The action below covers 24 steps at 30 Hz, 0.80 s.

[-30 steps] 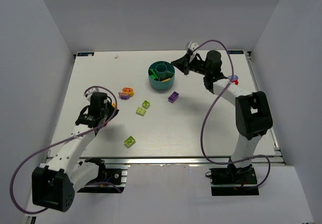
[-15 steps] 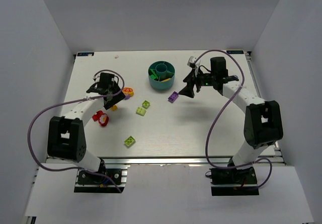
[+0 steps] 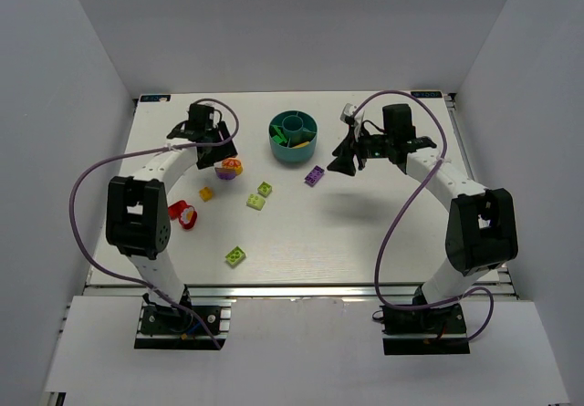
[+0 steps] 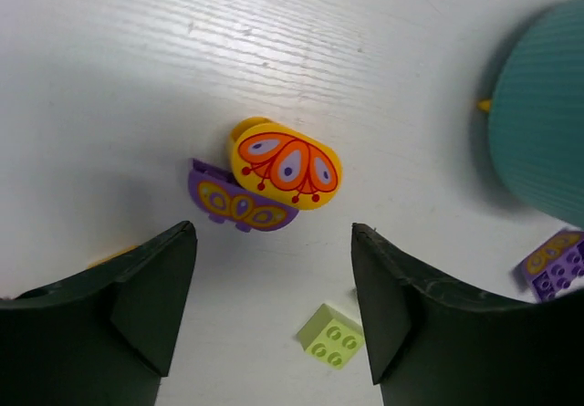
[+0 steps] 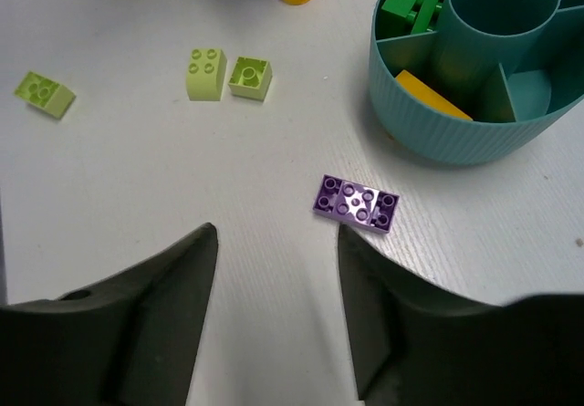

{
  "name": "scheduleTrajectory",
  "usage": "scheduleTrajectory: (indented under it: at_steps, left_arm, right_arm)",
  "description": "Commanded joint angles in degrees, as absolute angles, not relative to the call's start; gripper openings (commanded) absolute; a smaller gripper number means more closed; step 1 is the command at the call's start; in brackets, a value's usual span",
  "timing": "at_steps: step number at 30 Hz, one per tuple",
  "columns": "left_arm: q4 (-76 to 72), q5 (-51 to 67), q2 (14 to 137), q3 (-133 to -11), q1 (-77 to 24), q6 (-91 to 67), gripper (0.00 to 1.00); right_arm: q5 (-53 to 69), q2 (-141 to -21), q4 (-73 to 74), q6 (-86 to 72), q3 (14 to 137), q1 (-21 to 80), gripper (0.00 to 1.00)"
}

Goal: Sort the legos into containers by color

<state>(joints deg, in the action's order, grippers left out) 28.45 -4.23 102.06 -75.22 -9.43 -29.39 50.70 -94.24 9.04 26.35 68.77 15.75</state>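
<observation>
Left fingers (image 4: 119,324) gape over orange lego (image 4: 285,164); right fingers (image 5: 137,324) gape, seemingly above purple lego (image 5: 357,203).

Two desk-mounted arms, the left arm (image 3: 137,223) and the right arm (image 3: 479,233), wear white shells broken by boxy black joint housings. A thin purple cable (image 3: 72,214) loops loosely behind each hand. The left hand (image 4: 274,306) and right hand (image 5: 276,242) end in broad, matte, dark fingers (image 4: 137,287) with rounded tips. Black base blocks (image 3: 169,319) sit on metal rails.
</observation>
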Motion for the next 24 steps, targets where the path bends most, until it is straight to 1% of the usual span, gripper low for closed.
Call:
scheduleTrajectory:
  at_steps: [1,3,5,8,13,16,18,24]
  left_arm:
    - [28.2,2.0,103.6,-78.9,-9.2,-19.4,0.79]
    - [29.2,2.5,104.8,-79.7,-9.2,-14.4,0.83]
    - [30.5,4.5,106.8,-80.9,-9.2,-10.1,0.91]
    - [30.0,4.2,108.3,-81.3,-10.2,-5.8,0.98]
    - [28.4,1.3,110.9,-83.8,-12.2,-0.6,0.98]
    - [28.2,0.8,113.3,-85.7,-12.7,-0.1,0.98]
    - [28.2,-2.5,114.9,-87.3,-13.2,1.0,0.98]
    - [28.4,-4.0,116.1,-88.1,-14.1,3.5,0.96]
  right_arm:
    - [50.3,-93.4,8.9,26.3,69.0,15.6,0.63]
    - [50.2,-93.5,8.8,26.2,68.8,15.6,0.68]
    - [50.0,-93.7,8.7,25.6,68.8,15.6,0.74]
    - [49.9,-94.0,8.4,24.8,68.9,15.6,0.75]
    - [49.7,-94.4,8.5,24.2,69.6,15.6,0.76]
    - [49.5,-94.4,8.7,24.2,69.6,15.6,0.76]
    - [49.3,-94.2,8.7,24.2,69.3,15.6,0.77]
    - [48.5,-94.0,8.7,24.2,68.5,15.6,0.77]
